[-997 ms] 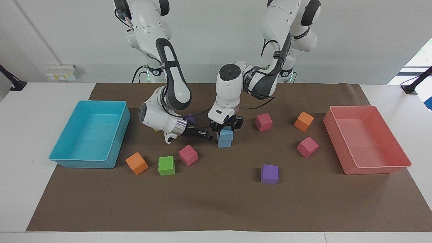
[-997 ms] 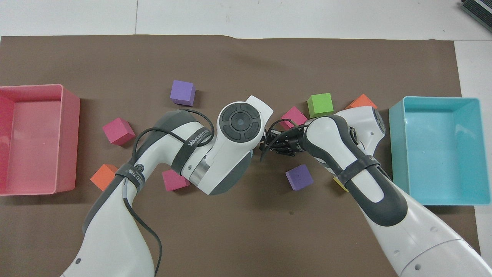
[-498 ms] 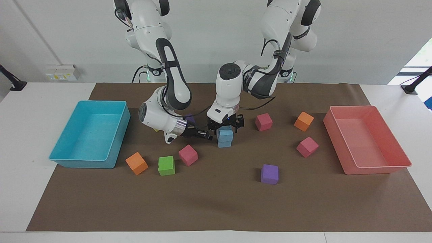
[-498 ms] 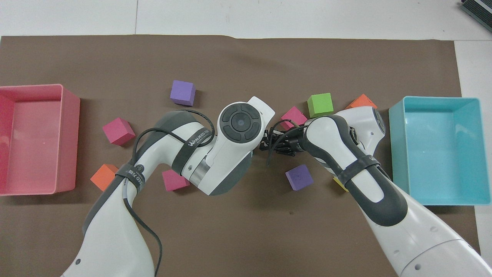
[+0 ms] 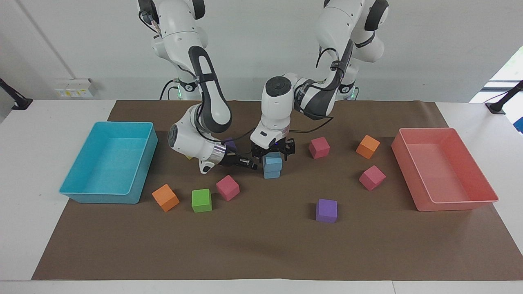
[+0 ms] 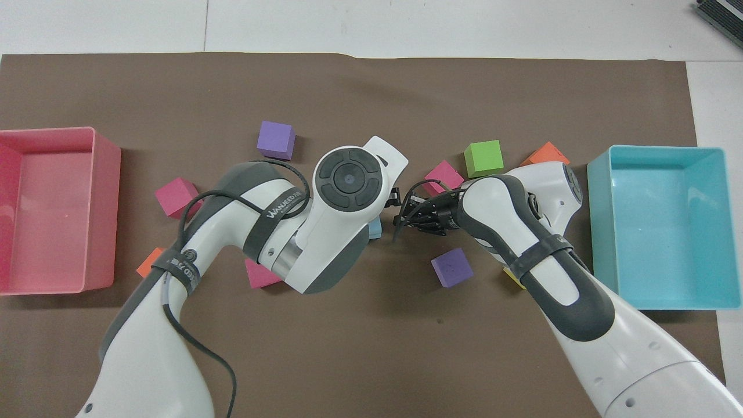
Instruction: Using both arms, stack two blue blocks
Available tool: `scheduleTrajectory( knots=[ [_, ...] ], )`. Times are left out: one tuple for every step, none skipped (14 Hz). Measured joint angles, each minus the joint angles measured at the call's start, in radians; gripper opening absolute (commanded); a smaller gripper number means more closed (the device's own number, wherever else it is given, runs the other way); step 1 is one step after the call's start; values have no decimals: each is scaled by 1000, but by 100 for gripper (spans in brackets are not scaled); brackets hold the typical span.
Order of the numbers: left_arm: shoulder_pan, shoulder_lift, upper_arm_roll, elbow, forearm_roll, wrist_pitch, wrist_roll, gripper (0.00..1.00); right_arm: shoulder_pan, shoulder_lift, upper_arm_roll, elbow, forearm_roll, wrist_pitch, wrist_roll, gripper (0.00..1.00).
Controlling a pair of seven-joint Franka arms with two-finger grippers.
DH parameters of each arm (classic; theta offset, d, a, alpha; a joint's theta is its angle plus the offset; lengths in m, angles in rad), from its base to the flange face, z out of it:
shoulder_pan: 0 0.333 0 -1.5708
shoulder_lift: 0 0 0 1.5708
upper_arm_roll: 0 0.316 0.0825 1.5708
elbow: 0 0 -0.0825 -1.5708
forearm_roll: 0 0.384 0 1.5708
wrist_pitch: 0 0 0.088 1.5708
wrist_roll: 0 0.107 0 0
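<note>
Two blue blocks (image 5: pixel 272 167) stand stacked mid-counter; left hand (image 5: pixel 273 152) spread open just over the top one, holding nothing; right hand (image 5: pixel 247 163) pinched shut, empty, beside stack; only withdrawal left.

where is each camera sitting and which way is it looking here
Facing view: high across the table, looking at the robots; both arms' bases and bodies show, left gripper over the stacked blue blocks, right gripper beside them.
Overhead view: above the robots' end, looking steeply down; both arms enter from the bottom and hide the stack.
Shared: turquoise tray, pink tray, green cube, seen half a turn apart.
</note>
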Motion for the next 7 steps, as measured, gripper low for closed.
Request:
scheduleTrajectory(
  knots=[
    [17, -30, 1, 0, 0, -25, 10, 100, 0, 0, 0, 0, 0, 0, 0, 0],
    [38, -62, 2, -1, 0, -60, 31, 100, 0, 0, 0, 1, 0, 0, 0, 0],
    [68, -97, 4, -1, 0, -103, 71, 100, 0, -1, 0, 3, 0, 0, -1, 0],
    [103, -132, 5, -4, 0, -145, 122, 100, 0, -5, 0, 6, 0, 0, -1, 0],
    [138, -163, 6, -11, -1, -179, 176, 100, 0, -11, -1, 10, 0, 0, -1, 0],
    [177, -195, 7, -22, -1, -209, 235, 100, -1, -20, -2, 12, 0, 0, -1, 0],
    [217, -225, 8, -33, -1, -238, 297, 100, -2, -30, -6, 14, -8, 0, -3, 0]
  ],
)
